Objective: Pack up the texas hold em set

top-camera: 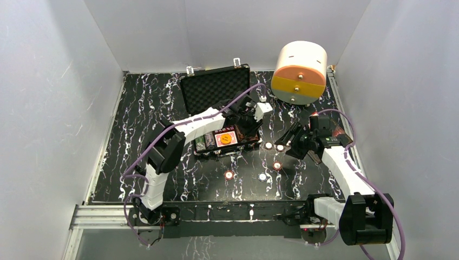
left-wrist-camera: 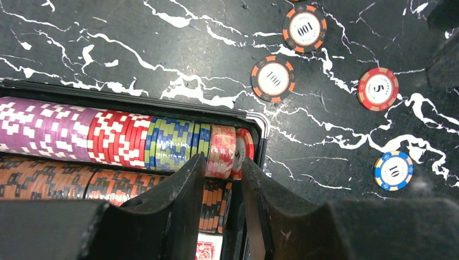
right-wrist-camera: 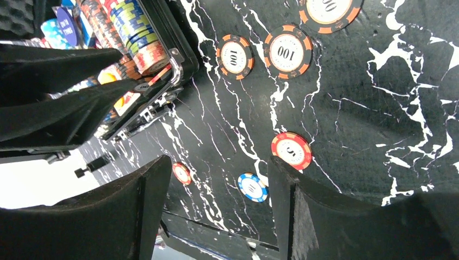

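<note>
The black briefcase (top-camera: 201,153) lies open at mid table with its foam lid (top-camera: 215,86) raised. Rows of striped chips (left-wrist-camera: 124,138) fill its slots. A yellow disc (top-camera: 227,138) lies on the red-backed card deck (left-wrist-camera: 208,250). My left gripper (left-wrist-camera: 223,165) hovers over the case's right end (top-camera: 250,129), its jaws a narrow gap apart and holding nothing, with a red chip (left-wrist-camera: 244,147) standing at the row's end just past the fingertips. My right gripper (right-wrist-camera: 216,173) is open and empty above loose chips right of the case (top-camera: 292,143). Red dice show behind the deck.
Loose chips lie on the black marbled table: three orange 100 chips (right-wrist-camera: 234,57) (right-wrist-camera: 287,51), a red 5 chip (right-wrist-camera: 291,150), a blue 10 chip (right-wrist-camera: 252,187) and a red chip (top-camera: 229,175). A white-and-orange cylindrical box (top-camera: 300,73) stands at the back right.
</note>
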`<state>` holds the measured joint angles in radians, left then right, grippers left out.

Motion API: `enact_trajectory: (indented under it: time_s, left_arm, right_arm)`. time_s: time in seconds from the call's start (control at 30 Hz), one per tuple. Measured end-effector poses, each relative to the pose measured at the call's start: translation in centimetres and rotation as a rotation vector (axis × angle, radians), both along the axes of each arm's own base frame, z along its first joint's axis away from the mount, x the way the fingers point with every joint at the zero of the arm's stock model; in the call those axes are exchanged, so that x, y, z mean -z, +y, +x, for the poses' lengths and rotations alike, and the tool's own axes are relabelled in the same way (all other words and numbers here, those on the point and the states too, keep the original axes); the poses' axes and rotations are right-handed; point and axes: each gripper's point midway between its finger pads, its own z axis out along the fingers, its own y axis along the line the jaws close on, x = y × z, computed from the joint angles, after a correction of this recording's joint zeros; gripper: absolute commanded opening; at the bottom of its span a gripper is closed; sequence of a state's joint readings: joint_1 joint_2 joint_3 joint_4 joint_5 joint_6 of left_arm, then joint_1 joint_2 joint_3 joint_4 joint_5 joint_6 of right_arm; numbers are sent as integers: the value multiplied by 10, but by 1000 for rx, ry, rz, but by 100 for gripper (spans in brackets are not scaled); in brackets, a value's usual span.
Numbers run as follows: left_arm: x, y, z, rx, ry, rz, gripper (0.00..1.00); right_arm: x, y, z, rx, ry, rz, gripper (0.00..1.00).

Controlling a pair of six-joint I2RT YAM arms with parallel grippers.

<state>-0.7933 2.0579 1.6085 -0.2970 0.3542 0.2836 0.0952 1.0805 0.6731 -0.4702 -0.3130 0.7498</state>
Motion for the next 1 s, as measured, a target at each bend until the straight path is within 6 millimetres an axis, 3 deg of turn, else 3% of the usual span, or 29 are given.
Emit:
enact_trajectory:
  time_s: [0.23,0.4,0.5,0.6,0.73,0.9,1.0]
  left_arm:
    - [-19,-1,4,-59,-15,-48,50]
    - [-63,15,2,-198,-75,-159,61]
    - [-92,30,2,-313,-106,-254,60]
    - [-108,48,3,-428,-116,-330,59]
    - [-100,78,-4,-594,-80,-366,59]
    - [-73,117,-31,-764,10,-355,70]
    - [-83,135,-42,-828,12,-376,80]
  right_arm:
    - [19,-5,-7,-112,39,-75,70]
    - [30,-13,-13,-149,64,-160,70]
    - [36,-12,-17,-177,77,-220,71]
    - [41,-11,-17,-208,91,-282,71]
    - [42,-14,-2,-217,94,-376,69]
    - [39,-24,25,-181,76,-472,65]
    - [42,-26,31,-183,78,-512,66]
